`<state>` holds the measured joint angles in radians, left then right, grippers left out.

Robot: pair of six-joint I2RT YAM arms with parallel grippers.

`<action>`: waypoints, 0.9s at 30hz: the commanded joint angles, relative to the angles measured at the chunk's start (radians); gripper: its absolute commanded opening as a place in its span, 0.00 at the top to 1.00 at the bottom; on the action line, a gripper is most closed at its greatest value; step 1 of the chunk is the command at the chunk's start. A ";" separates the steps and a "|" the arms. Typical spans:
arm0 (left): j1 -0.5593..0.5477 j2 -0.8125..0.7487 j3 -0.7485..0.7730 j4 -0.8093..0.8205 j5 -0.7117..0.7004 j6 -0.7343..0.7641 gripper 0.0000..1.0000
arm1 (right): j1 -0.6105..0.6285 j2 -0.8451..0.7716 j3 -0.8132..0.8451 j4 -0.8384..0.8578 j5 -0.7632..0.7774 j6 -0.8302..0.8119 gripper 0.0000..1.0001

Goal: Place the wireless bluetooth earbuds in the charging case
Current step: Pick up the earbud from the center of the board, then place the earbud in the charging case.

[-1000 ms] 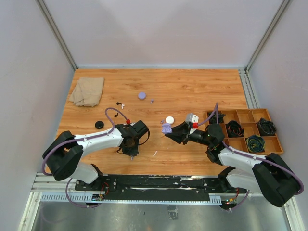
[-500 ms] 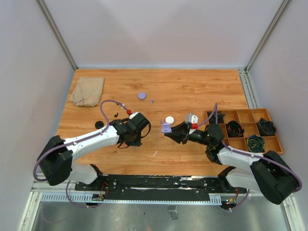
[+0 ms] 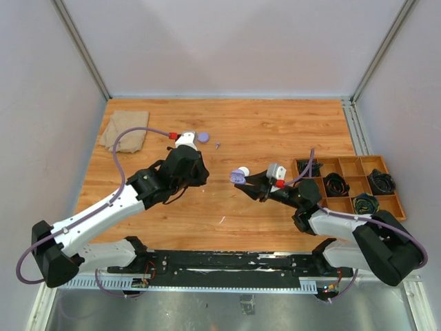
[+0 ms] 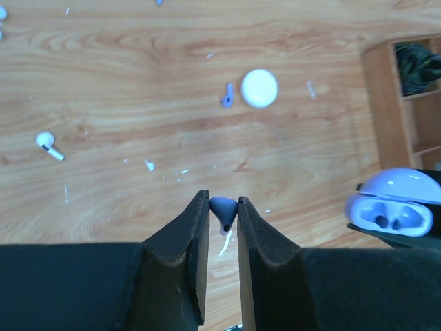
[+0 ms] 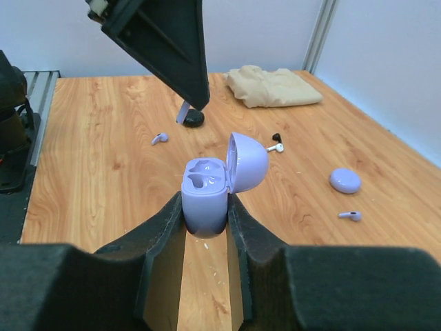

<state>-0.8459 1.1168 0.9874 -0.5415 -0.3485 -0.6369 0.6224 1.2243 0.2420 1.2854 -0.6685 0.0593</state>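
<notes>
Wood table point(image 3: 275, 124): left jaws clamp purple earbud point(image 4: 222, 208), partly hidden; right jaws clamp open case point(image 5: 204, 198).

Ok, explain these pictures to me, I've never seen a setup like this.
These are two robot arms bolted at the near edge of a wooden table. One picture looks down from above and behind them. The other two come from a small camera on each wrist, looking out past that arm's own pincer. The left pincer is shut on a tiny purple earbud. The right pincer grips an open case, lid up, with both sockets empty. On the table lie a beige cloth, a closed case, a white case, a white earbud and a wooden tray holding coiled cables.
</notes>
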 commanded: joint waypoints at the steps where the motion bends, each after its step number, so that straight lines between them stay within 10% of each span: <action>1: -0.028 -0.051 0.012 0.131 -0.038 0.026 0.84 | 0.021 0.017 0.012 0.115 0.037 -0.045 0.99; 27: -0.236 -0.085 -0.146 0.684 -0.139 0.101 0.86 | 0.026 -0.005 0.010 0.236 0.115 -0.026 0.99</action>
<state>-1.0458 1.0145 0.8547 0.0078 -0.4042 -0.5713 0.6228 1.2381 0.2420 1.4479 -0.5747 0.0444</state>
